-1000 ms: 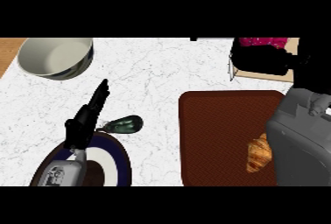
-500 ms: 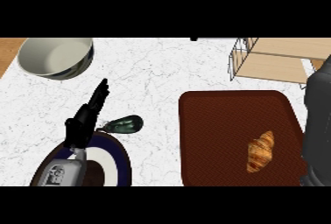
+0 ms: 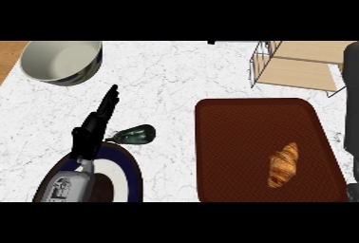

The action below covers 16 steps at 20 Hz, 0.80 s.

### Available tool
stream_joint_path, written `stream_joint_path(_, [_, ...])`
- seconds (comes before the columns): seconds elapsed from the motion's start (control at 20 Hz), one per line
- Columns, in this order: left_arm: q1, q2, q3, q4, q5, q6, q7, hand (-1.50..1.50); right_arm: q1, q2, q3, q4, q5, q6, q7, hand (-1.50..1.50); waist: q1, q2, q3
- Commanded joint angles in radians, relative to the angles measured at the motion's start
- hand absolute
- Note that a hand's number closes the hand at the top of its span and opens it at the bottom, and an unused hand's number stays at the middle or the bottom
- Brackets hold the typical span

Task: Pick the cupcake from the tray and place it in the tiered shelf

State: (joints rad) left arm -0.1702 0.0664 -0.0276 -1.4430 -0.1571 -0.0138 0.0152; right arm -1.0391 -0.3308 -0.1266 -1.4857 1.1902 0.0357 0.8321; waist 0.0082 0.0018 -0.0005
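Note:
The brown tray (image 3: 238, 142) lies at the right of the counter and holds only a croissant (image 3: 283, 164). No cupcake shows anywhere in the head view. The wire tiered shelf (image 3: 298, 66) with wooden boards stands at the top right, and the boards that show are bare. Of my right arm (image 3: 352, 104) only a dark strip along the right edge shows, beside the tray and shelf, and its hand cannot be made out. My left hand (image 3: 91, 133) rests open, fingers straight and pointing up, over a plate at the lower left.
A navy-rimmed plate (image 3: 132, 176) lies under my left forearm at the lower left. Beside it is a small dark green object (image 3: 136, 134). A large pale bowl (image 3: 61, 61) stands at the top left. White marble counter (image 3: 175, 80) stretches between bowl, tray and shelf.
My right arm has drawn back from the shelf to the right edge. The pink cupcake that showed by the shelf one second ago is out of sight. The left hand has not moved.

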Motion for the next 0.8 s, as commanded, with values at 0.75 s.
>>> stream_joint_path(0.75, [-0.024, -0.027, -0.014, -0.004, -0.019, 0.017, 0.025, 0.00, -0.030, -0.053, -0.185, 0.438, -0.174, -0.514, -0.385, 1.50, 0.011, 0.006, 0.002])
